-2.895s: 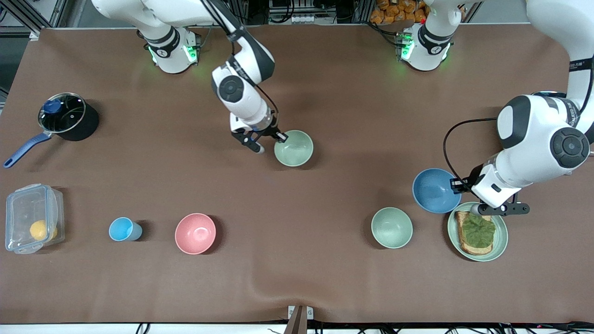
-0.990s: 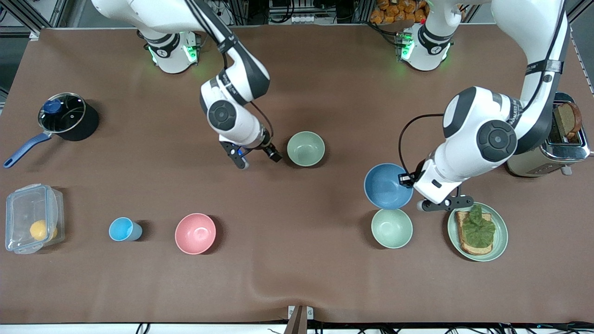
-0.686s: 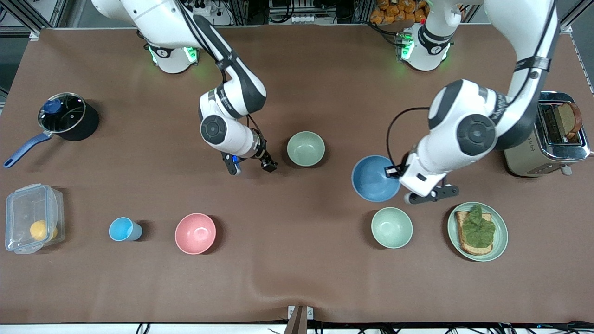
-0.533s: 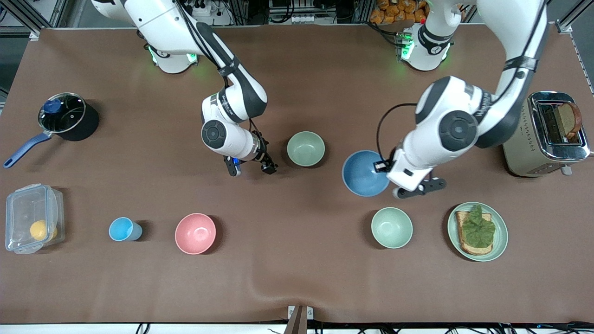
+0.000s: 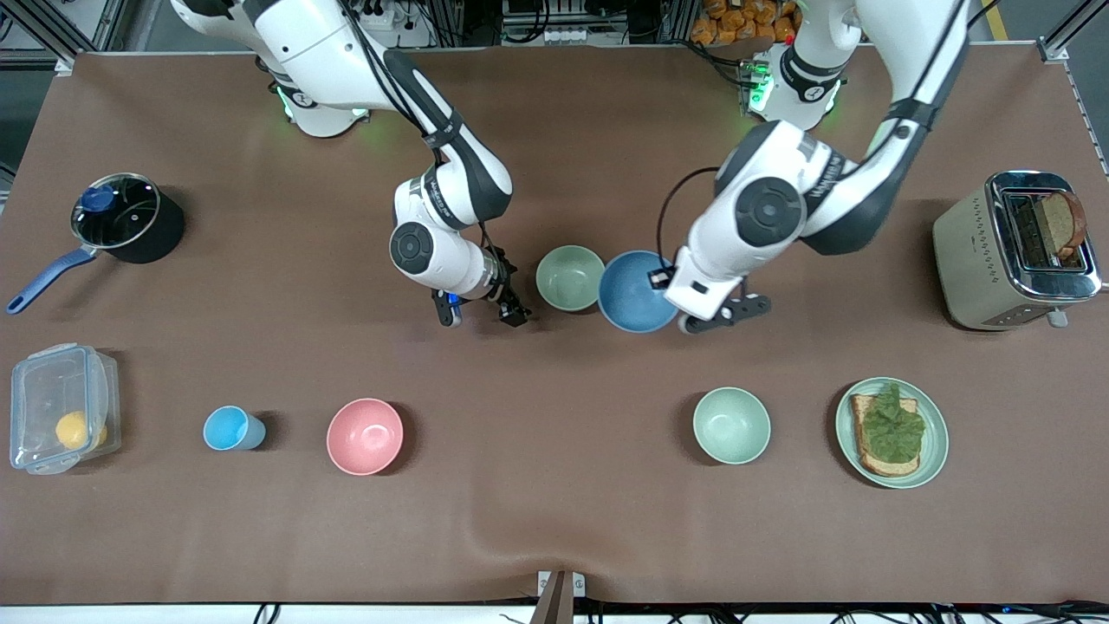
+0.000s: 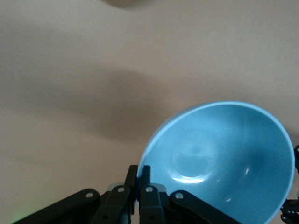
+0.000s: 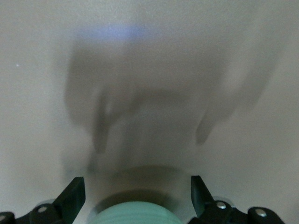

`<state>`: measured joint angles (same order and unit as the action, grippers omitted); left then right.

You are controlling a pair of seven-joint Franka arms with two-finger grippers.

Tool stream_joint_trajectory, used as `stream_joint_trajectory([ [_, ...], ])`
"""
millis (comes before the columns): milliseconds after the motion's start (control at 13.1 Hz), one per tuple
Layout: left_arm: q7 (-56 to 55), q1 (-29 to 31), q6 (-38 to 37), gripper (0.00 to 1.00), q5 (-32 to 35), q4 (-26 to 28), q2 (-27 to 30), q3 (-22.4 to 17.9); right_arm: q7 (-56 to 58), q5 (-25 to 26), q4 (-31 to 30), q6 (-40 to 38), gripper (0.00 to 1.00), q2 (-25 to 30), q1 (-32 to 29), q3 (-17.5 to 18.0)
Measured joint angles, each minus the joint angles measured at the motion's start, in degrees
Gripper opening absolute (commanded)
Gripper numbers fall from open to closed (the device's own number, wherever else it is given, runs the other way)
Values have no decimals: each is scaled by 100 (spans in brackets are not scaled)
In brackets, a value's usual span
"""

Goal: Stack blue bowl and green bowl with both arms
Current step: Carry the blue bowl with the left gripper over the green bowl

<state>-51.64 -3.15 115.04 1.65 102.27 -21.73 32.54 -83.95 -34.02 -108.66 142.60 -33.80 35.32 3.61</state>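
The blue bowl hangs tilted in my left gripper, which is shut on its rim. It is in the air over the table beside the sage-green bowl, their rims meeting in the front view. In the left wrist view the fingers pinch the blue bowl's edge. The green bowl stands on the table. My right gripper is open and empty, low over the table beside the green bowl, toward the right arm's end. A green rounded edge shows between its fingers in the right wrist view.
A paler mint bowl and a green plate with toast lie nearer the camera. A pink bowl, a light-blue cup, a clear box, a pot and a toaster also stand about.
My left arm has carried the blue bowl from beside the toast plate up to the green bowl. My right gripper let go of the green bowl and drew a little away from it.
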Motion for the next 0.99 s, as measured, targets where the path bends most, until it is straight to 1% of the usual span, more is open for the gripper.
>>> stream_joint_trajectory([
  [152, -268, -5, 435, 0, 0, 314, 0, 183, 0, -19, 0, 4, 100, -13, 6, 0],
  [305, -453, -78, 704, 0, 0, 516, -1, 308, 0, -38, -2, 4, 100, -14, 11, 0],
  [610, -822, -450, 1284, 0, 0, 811, -89, 326, -1, -50, -5, 4, 100, -20, 11, 0],
  [990, -839, -582, 1839, 0, 0, 1057, -235, 325, -2, -52, -49, 4, 100, -30, 14, 0],
])
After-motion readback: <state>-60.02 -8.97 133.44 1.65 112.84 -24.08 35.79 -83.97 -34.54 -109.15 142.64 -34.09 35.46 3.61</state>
